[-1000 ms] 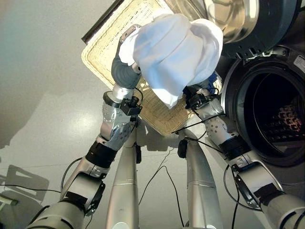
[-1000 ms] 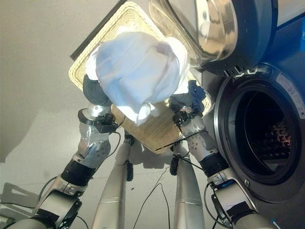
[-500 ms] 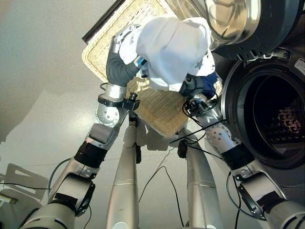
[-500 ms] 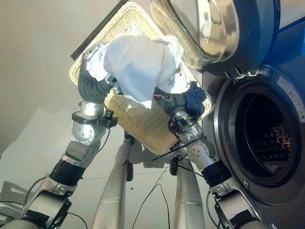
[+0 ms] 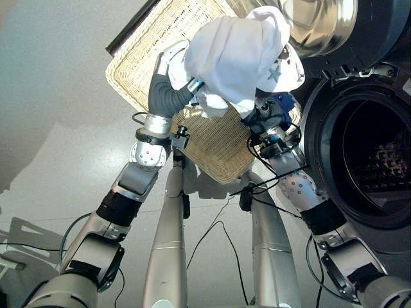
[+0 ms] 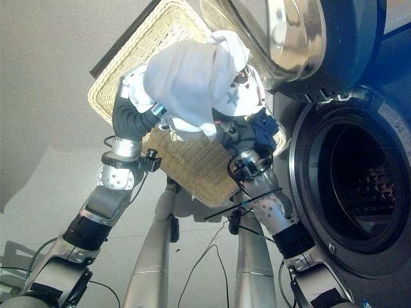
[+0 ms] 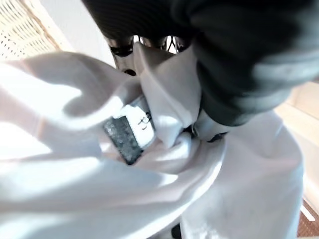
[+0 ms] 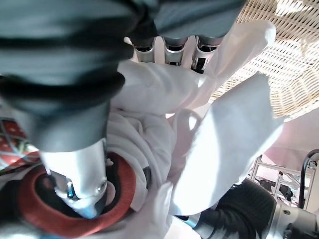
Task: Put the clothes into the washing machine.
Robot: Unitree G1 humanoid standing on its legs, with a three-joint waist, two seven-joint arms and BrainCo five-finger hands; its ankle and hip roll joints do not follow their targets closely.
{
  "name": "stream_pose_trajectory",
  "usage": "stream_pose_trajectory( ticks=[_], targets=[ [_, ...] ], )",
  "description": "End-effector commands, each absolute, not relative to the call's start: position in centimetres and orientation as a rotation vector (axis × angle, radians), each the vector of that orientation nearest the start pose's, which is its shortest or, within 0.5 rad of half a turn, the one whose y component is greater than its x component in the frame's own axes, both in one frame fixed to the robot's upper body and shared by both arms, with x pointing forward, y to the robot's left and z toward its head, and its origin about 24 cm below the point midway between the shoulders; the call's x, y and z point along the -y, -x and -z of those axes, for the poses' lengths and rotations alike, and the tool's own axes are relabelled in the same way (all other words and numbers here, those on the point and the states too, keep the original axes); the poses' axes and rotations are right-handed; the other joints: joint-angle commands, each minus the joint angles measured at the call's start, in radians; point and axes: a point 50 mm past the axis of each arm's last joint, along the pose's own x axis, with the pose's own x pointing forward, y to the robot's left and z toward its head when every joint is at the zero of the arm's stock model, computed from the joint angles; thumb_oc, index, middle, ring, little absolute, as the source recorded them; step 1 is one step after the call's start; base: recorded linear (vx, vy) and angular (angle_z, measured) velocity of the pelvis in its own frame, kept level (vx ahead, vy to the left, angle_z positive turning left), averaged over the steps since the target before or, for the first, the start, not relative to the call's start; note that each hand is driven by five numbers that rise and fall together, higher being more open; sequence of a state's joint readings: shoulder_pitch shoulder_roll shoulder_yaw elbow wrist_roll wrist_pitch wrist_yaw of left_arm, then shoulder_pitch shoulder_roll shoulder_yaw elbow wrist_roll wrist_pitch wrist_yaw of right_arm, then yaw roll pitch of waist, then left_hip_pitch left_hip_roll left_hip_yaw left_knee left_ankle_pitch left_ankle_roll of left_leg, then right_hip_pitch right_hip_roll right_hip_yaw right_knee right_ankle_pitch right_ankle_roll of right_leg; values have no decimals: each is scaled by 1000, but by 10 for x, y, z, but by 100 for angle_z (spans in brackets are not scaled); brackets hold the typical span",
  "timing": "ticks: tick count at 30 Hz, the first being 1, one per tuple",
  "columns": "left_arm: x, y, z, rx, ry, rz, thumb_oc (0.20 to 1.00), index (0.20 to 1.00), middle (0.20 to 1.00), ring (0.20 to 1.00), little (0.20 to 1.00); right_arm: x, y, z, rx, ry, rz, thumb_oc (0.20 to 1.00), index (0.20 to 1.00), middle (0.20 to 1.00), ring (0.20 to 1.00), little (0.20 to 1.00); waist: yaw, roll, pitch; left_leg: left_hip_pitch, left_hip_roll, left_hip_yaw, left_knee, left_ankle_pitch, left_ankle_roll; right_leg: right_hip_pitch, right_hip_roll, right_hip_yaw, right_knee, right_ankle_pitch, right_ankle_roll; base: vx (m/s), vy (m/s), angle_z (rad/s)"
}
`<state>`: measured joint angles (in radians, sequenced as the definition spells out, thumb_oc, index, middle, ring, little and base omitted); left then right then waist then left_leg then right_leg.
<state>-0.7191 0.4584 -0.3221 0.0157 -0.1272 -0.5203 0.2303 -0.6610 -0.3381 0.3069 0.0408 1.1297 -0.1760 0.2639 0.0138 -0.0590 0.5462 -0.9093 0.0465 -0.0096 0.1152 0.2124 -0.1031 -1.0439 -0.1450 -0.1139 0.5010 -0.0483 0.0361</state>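
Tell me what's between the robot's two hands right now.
In the eye views, a bunched white garment sits between the left hand and right hand, above the wicker basket.

A smooth pale grey floor (image 5: 58,96) lies in bright light, crossed by soft shadows.

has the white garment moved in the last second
Yes. The white garment, carried by the left hand, has moved up and toward the washing machine door, now overlapping its glass; earlier it hung lower over the wicker basket.
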Motion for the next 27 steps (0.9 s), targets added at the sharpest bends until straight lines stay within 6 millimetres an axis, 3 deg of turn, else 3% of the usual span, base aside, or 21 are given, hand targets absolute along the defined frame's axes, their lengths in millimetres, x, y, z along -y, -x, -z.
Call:
stream_pose_trajectory(
  ticks=[1,8,10,13,14,15,16,27],
  targets=[
    [-88,-271,-276,1271,-294,376,200,200,200,200,200,88,-281,-260,784,-641,-944,1000,1000,1000,1000,1000,-36,54,-26,-34,-47,21,109,-92,-11,65,29,-34,-264,220,125,0,0,0],
    [-81,-268,-274,1300,-386,404,200,200,200,200,200,86,-278,-262,789,-599,-933,1000,1000,1000,1000,1000,-40,53,-26,-32,-45,27,104,-90,-12,66,31,-33,-266,221,126,-1,5,-1],
    [-71,-266,-272,1343,-558,433,200,200,200,200,200,87,-280,-261,781,-569,-902,1000,1000,1000,1000,1000,-43,52,-26,-32,-43,29,106,-90,-13,65,32,-31,-264,220,128,0,0,0],
    [-67,-266,-272,1348,-631,451,200,200,200,200,200,89,-281,-262,779,-578,-892,1000,1000,1000,1000,1000,-45,51,-26,-33,-40,31,105,-90,-13,63,32,-31,-262,220,129,0,0,0],
    [-64,-267,-272,1351,-667,472,200,200,200,200,200,90,-281,-263,779,-585,-889,903,903,903,903,903,-47,51,-26,-32,-39,33,105,-90,-14,63,31,-31,-262,221,129,0,0,0],
    [-63,-267,-272,1355,-687,481,200,200,200,200,200,90,-282,-262,779,-592,-882,470,470,470,470,470,-48,51,-26,-32,-38,33,105,-90,-15,63,31,-30,-262,222,130,0,0,0],
    [-62,-267,-272,1355,-700,491,200,200,200,200,200,91,-282,-263,782,-608,-887,200,200,200,200,200,-49,51,-26,-31,-38,33,105,-90,-15,63,30,-30,-264,222,130,0,0,0],
    [-58,-267,-271,1341,-733,501,200,200,200,200,200,90,-280,-263,800,-686,-918,200,200,200,200,200,-49,58,-26,-35,-34,34,107,-91,-17,57,28,-25,-259,221,133,0,0,0]
  ],
)
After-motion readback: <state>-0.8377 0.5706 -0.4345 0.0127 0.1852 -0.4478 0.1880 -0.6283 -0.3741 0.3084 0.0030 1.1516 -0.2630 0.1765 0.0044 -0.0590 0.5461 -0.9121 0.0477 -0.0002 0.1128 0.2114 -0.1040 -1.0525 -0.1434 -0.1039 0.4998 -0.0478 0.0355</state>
